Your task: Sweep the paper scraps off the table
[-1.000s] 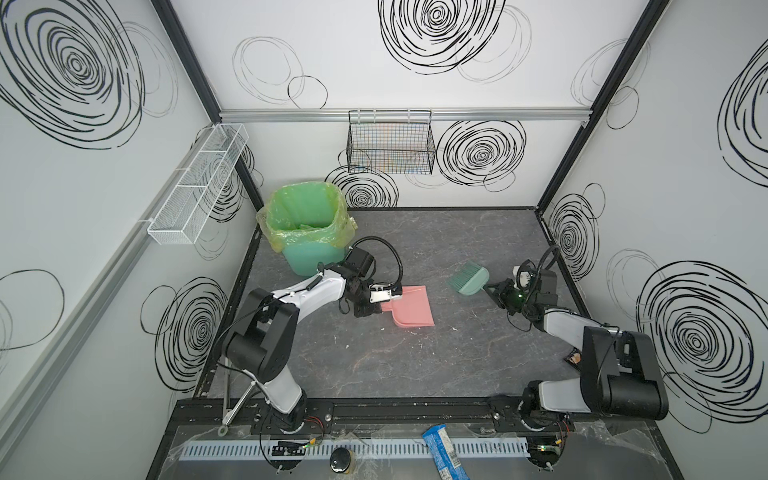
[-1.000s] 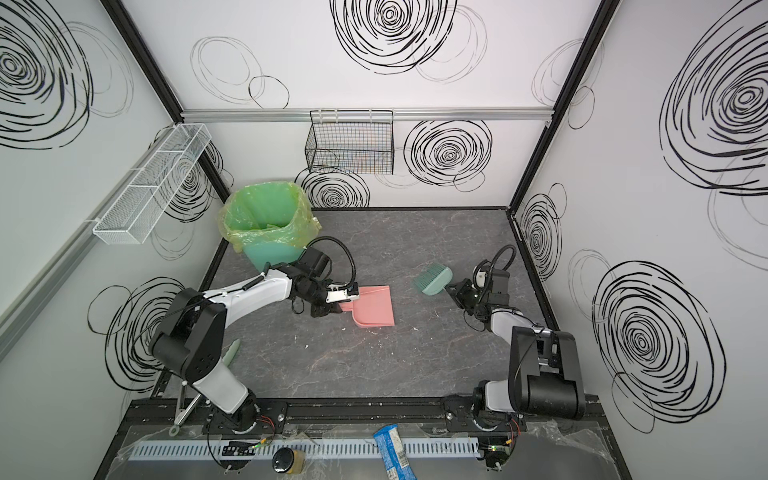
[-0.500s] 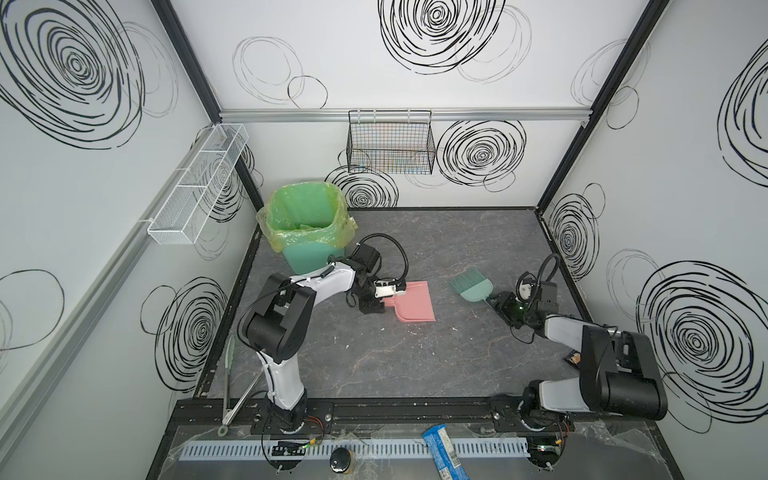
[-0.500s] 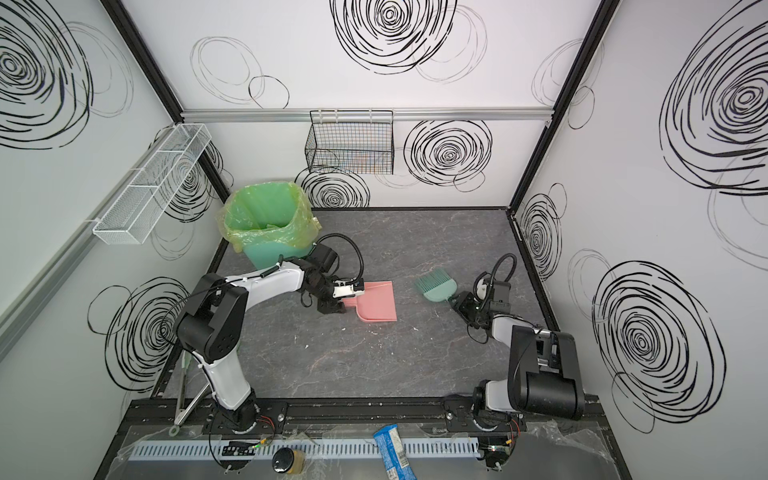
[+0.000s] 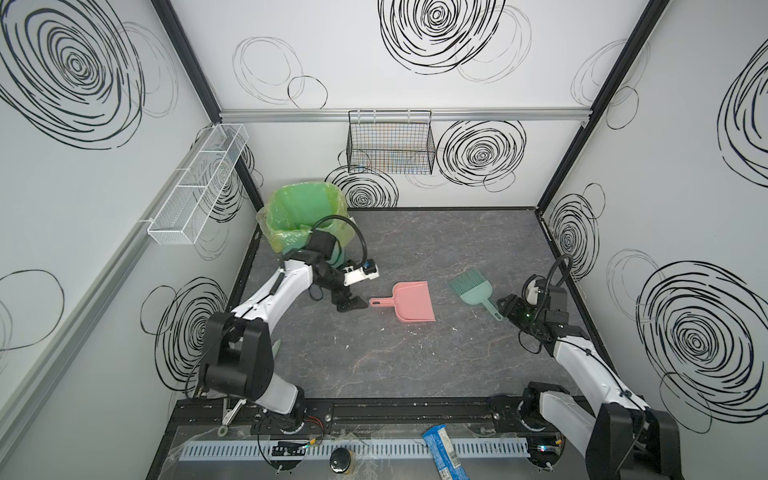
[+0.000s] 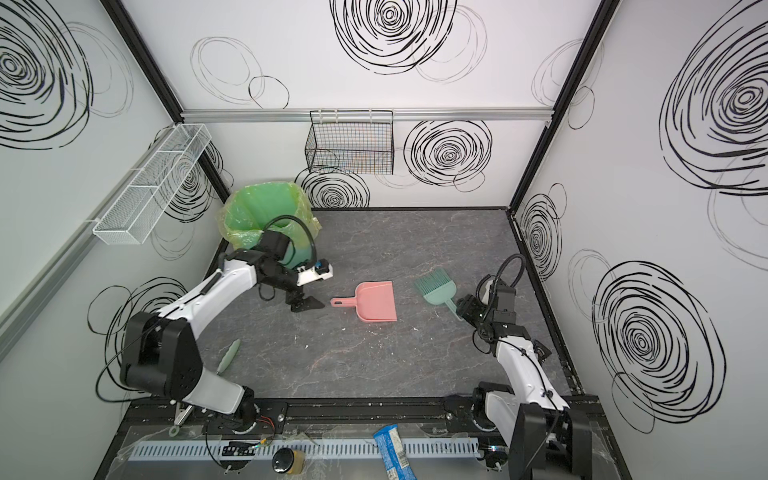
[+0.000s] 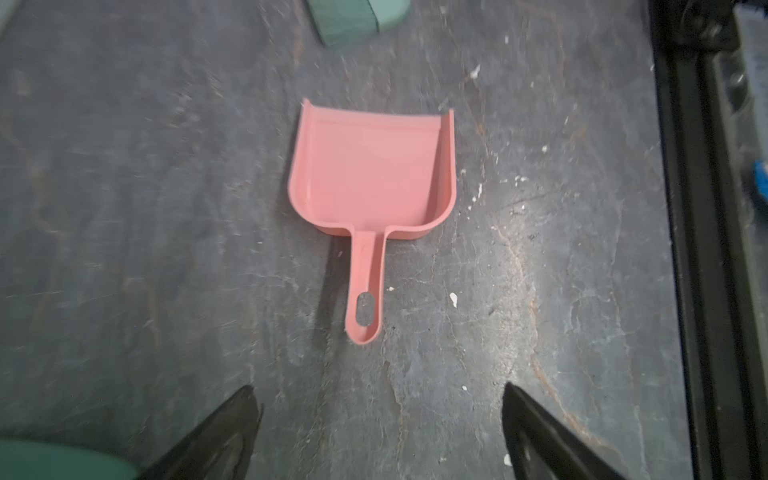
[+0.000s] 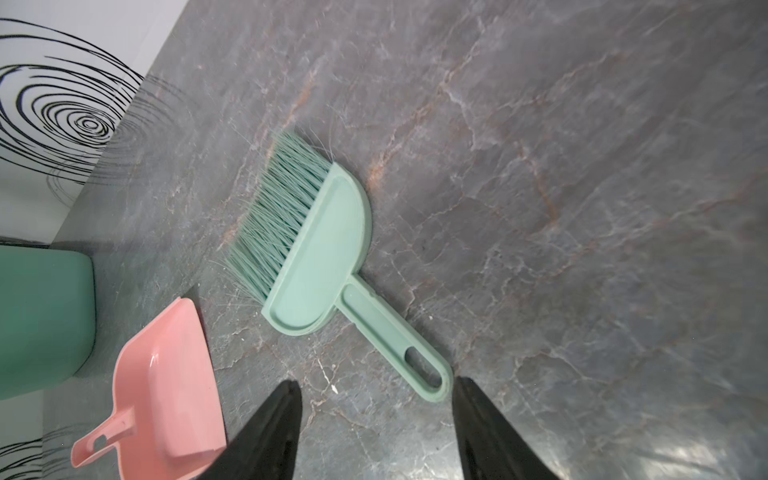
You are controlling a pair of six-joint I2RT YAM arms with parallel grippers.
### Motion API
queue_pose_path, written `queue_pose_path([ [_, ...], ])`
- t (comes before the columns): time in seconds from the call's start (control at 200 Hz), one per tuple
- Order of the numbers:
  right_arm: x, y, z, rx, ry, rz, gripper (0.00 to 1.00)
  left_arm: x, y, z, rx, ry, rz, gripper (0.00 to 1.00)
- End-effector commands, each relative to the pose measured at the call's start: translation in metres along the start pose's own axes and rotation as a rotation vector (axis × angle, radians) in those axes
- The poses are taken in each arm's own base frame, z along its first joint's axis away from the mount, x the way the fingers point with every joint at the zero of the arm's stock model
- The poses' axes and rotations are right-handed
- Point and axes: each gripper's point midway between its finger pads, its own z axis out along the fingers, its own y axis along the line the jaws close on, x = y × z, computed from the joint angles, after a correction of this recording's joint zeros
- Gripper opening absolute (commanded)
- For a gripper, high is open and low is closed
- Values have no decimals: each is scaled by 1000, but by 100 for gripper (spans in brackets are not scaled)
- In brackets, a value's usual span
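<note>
The paper scraps do not show up as wads anywhere. Only tiny white bits (image 7: 453, 299) lie here and there on the table (image 5: 415, 365), mostly around the dustpan. A thin pale green strip (image 6: 230, 355) lies at the left edge of the table, next to the left arm. I cannot tell if it is paper.

The pink dustpan (image 5: 409, 301) lies flat near the middle of the table. Its handle points to the left side and its wide mouth points toward the right side. Nothing is in the pan, as the left wrist view shows (image 7: 370, 174).

The green brush (image 5: 471, 289) lies flat just to the right of the dustpan, not touching it. Its bristles point toward the back wall and its handle points to the right arm.

The left gripper (image 5: 353, 305) is raised well above the table, just beside the tip of the dustpan handle. Its fingers are spread wide and hold nothing.

The right gripper (image 8: 376, 381) is at the end of the brush handle. Its fingers are apart too. The end of the handle lies between them, close to one finger, but it is not pinched.

A green bin (image 5: 303, 212) with a plastic bag in it stands in the back left corner of the table, right behind the left arm.
</note>
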Motion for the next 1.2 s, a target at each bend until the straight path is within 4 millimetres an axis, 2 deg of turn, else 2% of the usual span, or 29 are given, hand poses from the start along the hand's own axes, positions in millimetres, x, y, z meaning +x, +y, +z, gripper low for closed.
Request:
queue_pose_path([
  [0.0,-31,6,-19,85,-109,-52,66,-31,-4,-43,2,-280,-94,96],
  [0.085,-66,21,-30,77,-240,-113,76,-26,32,-65,-161,-411,-225,96],
  [0.16,-93,25,-37,93,-371,-165,87,-8,65,-75,-370,-487,-347,96],
  [0.195,-104,25,-39,104,-430,-191,99,1,79,-80,-494,-512,-377,96],
  [0.265,-118,23,-40,118,-543,-244,100,22,94,-87,-702,-552,-416,96],
  [0.385,-121,15,-37,103,-681,-272,100,42,93,-90,-906,-607,-402,96],
  [0.545,-117,-5,-27,160,-748,-295,100,55,86,-94,-1001,-655,-469,96],
  [0.655,-114,-18,-23,197,-792,-294,100,63,69,-81,-1032,-661,-423,96],
  [0.785,-116,-14,-22,193,-824,-333,100,64,66,-71,-1089,-628,-401,96],
  [0.825,-115,-12,-29,198,-871,-356,100,65,66,-67,-1115,-621,-392,96],
  [0.85,-113,-12,-33,190,-896,-369,100,61,65,-72,-1140,-655,-374,96],
  [0.911,-108,-19,-34,170,-916,-345,100,76,68,-71,-1161,-635,-432,96],
  [0.941,-108,-14,-36,144,-932,-380,100,77,72,-71,-1174,-641,-431,96],
  [0.996,-104,-6,-25,121,-889,-425,100,83,77,-77,-1230,-658,-464,96],
  [1.056,-103,-6,-11,143,-849,-443,100,88,84,-69,-1209,-598,-500,96],
  [1.136,-112,0,7,167,-817,-498,100,88,87,-74,-1216,-626,-508,96],
  [1.196,-113,-5,14,214,-775,-446,100,90,87,-75,-1214,-630,-521,96],
])
